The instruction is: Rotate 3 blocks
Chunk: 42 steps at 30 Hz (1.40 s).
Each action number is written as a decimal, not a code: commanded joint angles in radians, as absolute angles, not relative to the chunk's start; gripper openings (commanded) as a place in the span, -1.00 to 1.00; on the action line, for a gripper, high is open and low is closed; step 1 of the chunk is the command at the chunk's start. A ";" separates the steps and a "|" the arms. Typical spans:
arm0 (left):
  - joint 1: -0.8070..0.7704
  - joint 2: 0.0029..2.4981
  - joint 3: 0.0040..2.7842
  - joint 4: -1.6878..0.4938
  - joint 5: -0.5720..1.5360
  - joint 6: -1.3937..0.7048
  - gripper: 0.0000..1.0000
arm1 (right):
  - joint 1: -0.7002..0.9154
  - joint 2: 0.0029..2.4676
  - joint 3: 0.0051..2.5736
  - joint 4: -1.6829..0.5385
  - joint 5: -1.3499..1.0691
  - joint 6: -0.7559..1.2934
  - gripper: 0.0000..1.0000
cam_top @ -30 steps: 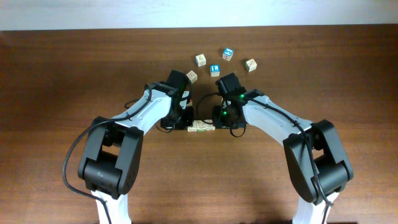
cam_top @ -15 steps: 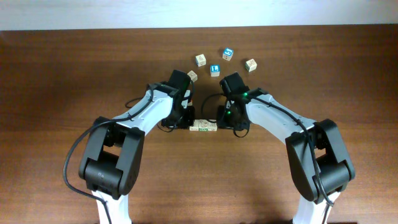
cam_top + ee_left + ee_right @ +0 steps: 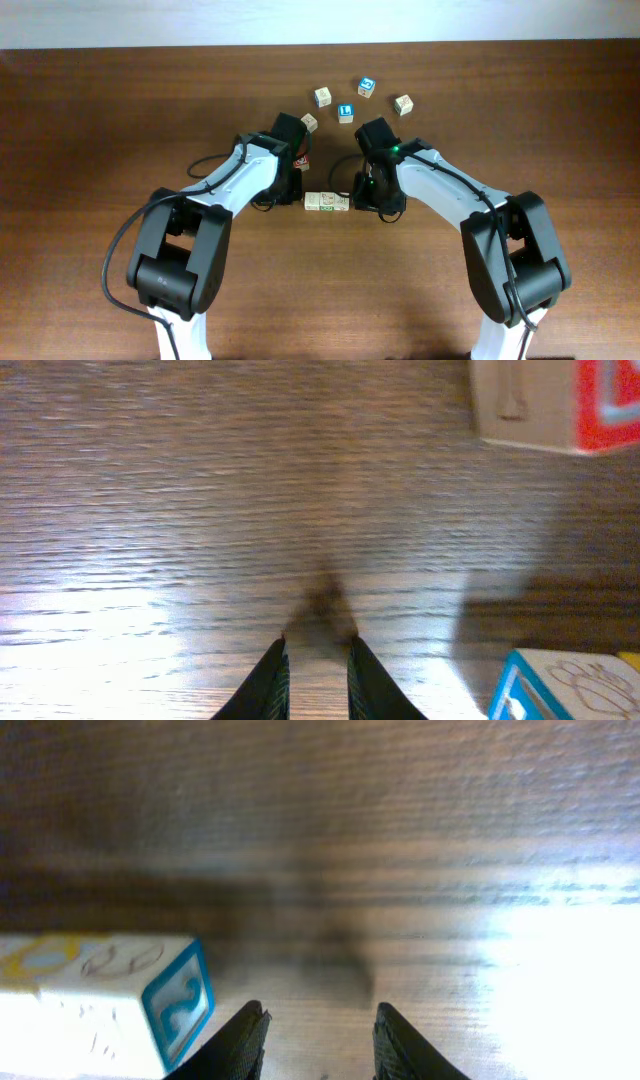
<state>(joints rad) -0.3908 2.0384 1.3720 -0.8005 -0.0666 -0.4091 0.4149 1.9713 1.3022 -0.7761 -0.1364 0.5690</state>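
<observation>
A short row of pale wooden blocks (image 3: pixel 327 203) lies on the table between my two grippers. The left gripper (image 3: pixel 292 192) hovers just left of the row's end, and its jaws (image 3: pixel 318 645) stand slightly open over bare wood. A blue-edged block (image 3: pixel 565 682) of the row shows at the lower right of the left wrist view. The right gripper (image 3: pixel 368 196) is just right of the row, open (image 3: pixel 320 1010), with nothing between its fingers. The row's end block, with a blue "2" face (image 3: pixel 120 995), lies to the left of the right gripper's fingers.
A red-faced cube (image 3: pixel 555 405) sits close by the left gripper, also seen under the left arm (image 3: pixel 303 160). Several loose cubes lie at the back: a blue "L" cube (image 3: pixel 345 113), a blue-topped one (image 3: pixel 367 86), and pale ones (image 3: pixel 322 96) (image 3: pixel 403 103) (image 3: pixel 309 122).
Both grippers have opened and drawn back a little from the ends of the row. The row of blocks stays in place on the table.
</observation>
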 commanded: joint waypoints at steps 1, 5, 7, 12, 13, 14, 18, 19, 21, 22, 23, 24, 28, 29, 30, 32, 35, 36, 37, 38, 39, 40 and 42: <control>-0.350 2.048 1.385 -0.801 -0.090 -0.447 -0.62 | 0.412 1.975 1.352 -0.876 -0.213 0.550 -0.28; -0.290 2.048 1.385 -0.796 -0.072 -0.459 -0.59 | 0.469 1.975 1.351 -0.927 -0.302 0.505 -0.27; -0.274 2.048 1.385 -0.796 -0.072 -0.459 -0.57 | 0.524 1.976 1.351 -0.906 -0.263 0.513 -0.26; -0.264 2.048 1.385 -0.797 -0.071 -0.459 -0.56 | 0.612 1.989 1.351 -0.853 -0.097 0.645 -0.27; -0.264 2.048 1.385 -0.797 -0.072 -0.459 -0.56 | 0.621 1.993 1.351 -0.841 -0.083 0.649 -0.27; -0.264 2.048 1.385 -0.797 -0.071 -0.459 -0.56 | 0.626 1.993 1.351 -0.831 -0.076 0.649 -0.27; -0.264 2.048 1.385 -0.797 -0.071 -0.459 -0.56 | 0.642 2.008 1.351 -0.788 -0.041 0.648 -0.28; -0.264 2.048 1.385 -0.797 -0.071 -0.459 -0.55 | 0.642 2.008 1.351 -0.783 -0.034 0.648 -0.28; -0.264 2.048 1.385 -0.797 -0.071 -0.459 -0.56 | 0.642 2.010 1.351 -0.771 -0.021 0.649 -0.28; -0.264 2.048 1.385 -0.797 -0.070 -0.459 -0.55 | 0.642 2.010 1.351 -0.765 -0.013 0.648 -0.28; -0.264 2.048 1.385 -0.797 -0.067 -0.459 -0.55 | 0.642 2.010 1.351 -0.760 -0.010 0.648 -0.28; -0.264 2.048 1.385 -0.797 -0.068 -0.459 -0.55 | 0.642 2.011 1.351 -0.756 -0.009 0.648 -0.28; -0.264 2.048 1.385 -0.797 -0.067 -0.459 -0.55 | 0.642 2.015 1.351 -0.743 -0.002 0.648 -0.28; -0.264 2.048 1.385 -0.797 -0.067 -0.459 -0.56 | 0.642 2.017 1.351 -0.743 -0.002 0.648 -0.28; -0.264 2.048 1.385 -0.798 -0.067 -0.459 -0.56 | 0.642 2.017 1.351 -0.743 -0.002 0.648 -0.28; -0.264 2.048 1.385 -0.797 -0.067 -0.459 -0.55 | 0.642 2.017 1.351 -0.740 0.001 0.648 -0.28; -0.264 2.048 1.385 -0.797 -0.067 -0.459 -0.55 | 0.642 2.017 1.351 -0.730 0.006 0.648 -0.28; -0.264 2.048 1.385 -0.798 -0.067 -0.459 -0.56 | 0.642 2.017 1.351 -0.728 0.006 0.648 -0.28; -0.264 2.048 1.385 -0.798 -0.067 -0.459 -0.56 | 0.642 2.017 1.351 -0.725 0.007 0.648 -0.28; -0.264 2.048 1.385 -0.798 -0.067 -0.459 -0.56 | 0.642 2.017 1.351 -0.722 0.013 0.648 -0.28; -0.264 2.048 1.385 -0.798 -0.066 -0.459 -0.56 | 0.642 2.017 1.351 -0.720 0.012 0.648 -0.28; -0.264 2.048 1.385 -0.798 -0.064 -0.459 -0.56 | 0.642 2.017 1.351 -0.720 0.012 0.648 -0.28; -0.264 2.048 1.385 -0.798 -0.054 -0.459 -0.56 | 0.642 2.017 1.351 -0.720 0.013 0.648 -0.28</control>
